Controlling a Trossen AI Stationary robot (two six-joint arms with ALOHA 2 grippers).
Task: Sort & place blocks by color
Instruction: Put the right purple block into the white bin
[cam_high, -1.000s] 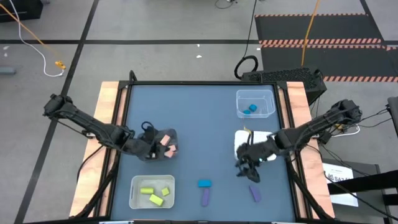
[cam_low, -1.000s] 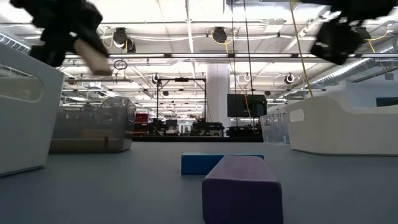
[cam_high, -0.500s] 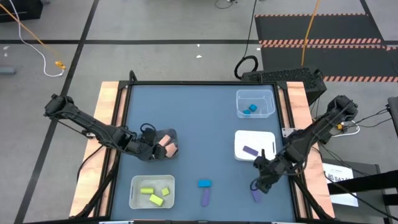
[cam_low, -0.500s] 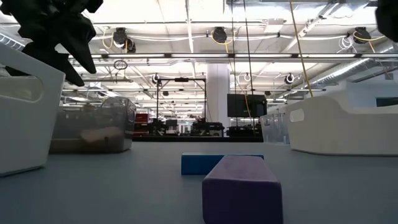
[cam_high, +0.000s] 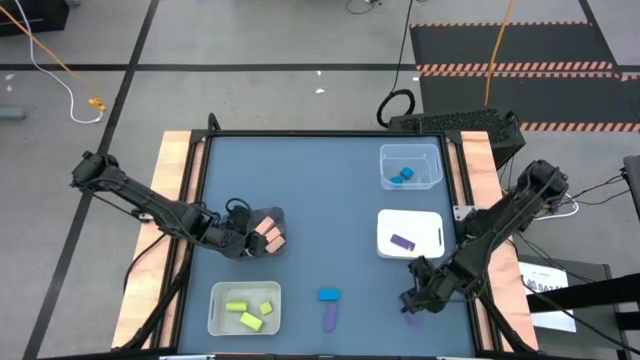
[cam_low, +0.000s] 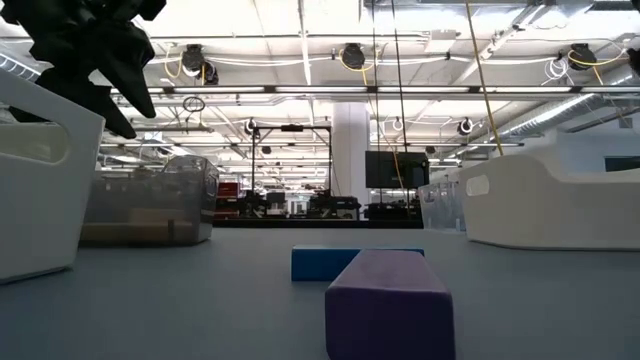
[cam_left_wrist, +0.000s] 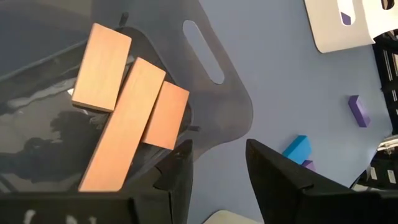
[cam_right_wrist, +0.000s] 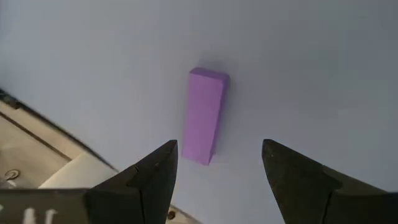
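Note:
My left gripper (cam_high: 248, 241) stands open over the dark bin (cam_high: 272, 222). Three salmon blocks (cam_left_wrist: 127, 118) lie flat on that bin's floor, and nothing sits between the fingers (cam_left_wrist: 177, 180). In the low view this gripper (cam_low: 105, 60) hangs high above the bin (cam_low: 150, 200). My right gripper (cam_high: 414, 299) is open near the table's near right corner, pointing steeply down. A purple block (cam_right_wrist: 205, 115) lies flat on the table just ahead of its two fingers, untouched. A blue block (cam_high: 328, 296) and a purple bar (cam_high: 330, 317) lie near the front edge.
A light grey bin (cam_high: 245, 308) at the near left holds yellow-green blocks. A clear bin (cam_high: 410, 166) at the far right holds blue blocks. A white bin (cam_high: 408, 233) holds one purple block. The table's right rail (cam_right_wrist: 37, 162) runs close beside my right gripper.
My left gripper has opened and let go of a salmon block, which has fallen into the dark bin and now lies flat there. My right gripper has swung from the white bin toward the near right corner, gone down and rolled, and now stands over the purple block.

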